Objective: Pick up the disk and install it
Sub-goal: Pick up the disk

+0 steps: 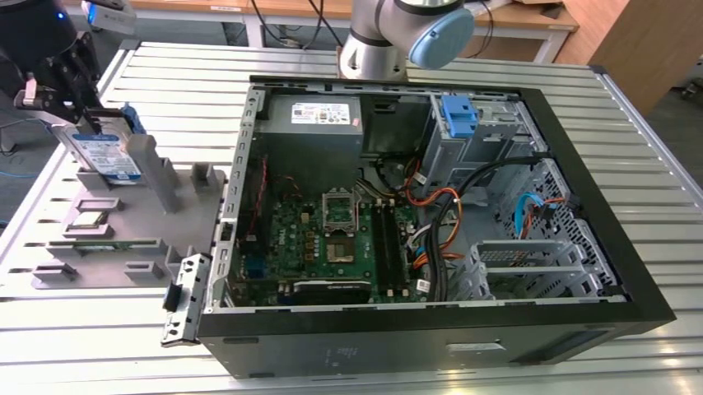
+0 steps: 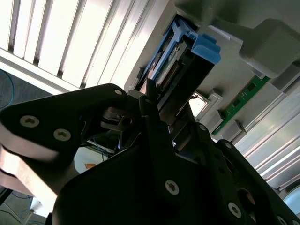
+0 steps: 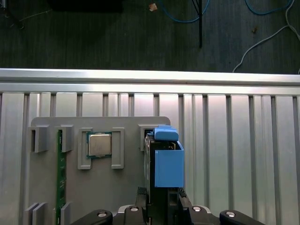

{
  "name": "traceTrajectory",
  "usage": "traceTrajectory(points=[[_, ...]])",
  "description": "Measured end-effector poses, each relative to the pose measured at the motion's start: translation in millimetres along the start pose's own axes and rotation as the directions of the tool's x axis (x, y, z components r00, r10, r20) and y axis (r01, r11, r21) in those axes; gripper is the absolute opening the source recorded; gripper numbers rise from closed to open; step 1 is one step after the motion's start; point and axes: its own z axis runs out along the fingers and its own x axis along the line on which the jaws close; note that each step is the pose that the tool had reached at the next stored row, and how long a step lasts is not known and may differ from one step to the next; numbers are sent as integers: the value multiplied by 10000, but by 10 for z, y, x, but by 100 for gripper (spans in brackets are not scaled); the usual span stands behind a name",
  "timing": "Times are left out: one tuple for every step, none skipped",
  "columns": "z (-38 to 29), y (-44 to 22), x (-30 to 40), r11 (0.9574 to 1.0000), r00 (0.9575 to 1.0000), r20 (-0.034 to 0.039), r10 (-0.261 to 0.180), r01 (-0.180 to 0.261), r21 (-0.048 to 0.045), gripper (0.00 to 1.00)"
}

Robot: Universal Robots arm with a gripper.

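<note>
Grey fixture plate (image 1: 123,224) lies on the slatted table (image 1: 187,67), along the table edge at the exterior view's left. Open computer case (image 1: 439,350) takes the table's middle, right beside the plate.

The disk (image 1: 108,155) stands on end in a slot at the plate's far corner, nearest that table edge. Standing it upright likely leaves its top end free for a grasp from above.

Hand (image 1: 88,119) is directly over the disk. In the first wrist view the hand (image 3: 163,200) is clamped on the disk's (image 3: 166,164) upper end, flush on both broad faces with no gap I can make out. Disk's lower end looks seated in the slot; judged not lifted yet.

Orientation: long axis near vertical, leaning slightly in the exterior view. Labelled broad face turns toward the table's near edge. Blue rails run up the narrow sides.

Processor chip (image 3: 99,144) and memory stick (image 3: 59,178) sit in neighbouring pockets, untouched.

Inside the case, a lone blue bracket (image 1: 459,115) sits at the far side.
</note>
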Motion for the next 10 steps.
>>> traceTrajectory(points=[[0, 0, 0, 10000, 10000, 0, 0, 0, 0, 35], [0, 0, 0, 10000, 10000, 0, -1, 1, 0, 35], [-1, 0, 0, 10000, 10000, 0, 0, 0, 0, 35], [-1, 0, 0, 10000, 10000, 0, 0, 0, 0, 35], [-1, 0, 0, 10000, 10000, 0, 0, 0, 0, 35], [-1, 0, 0, 10000, 10000, 0, 0, 0, 0, 35], [-1, 0, 0, 10000, 10000, 0, 0, 0, 0, 35], [-1, 0, 0, 10000, 10000, 0, 0, 0, 0, 35], [-1, 0, 0, 10000, 10000, 0, 0, 0, 0, 35], [-2, 0, 0, 10000, 10000, 0, 0, 0, -1, 35]])
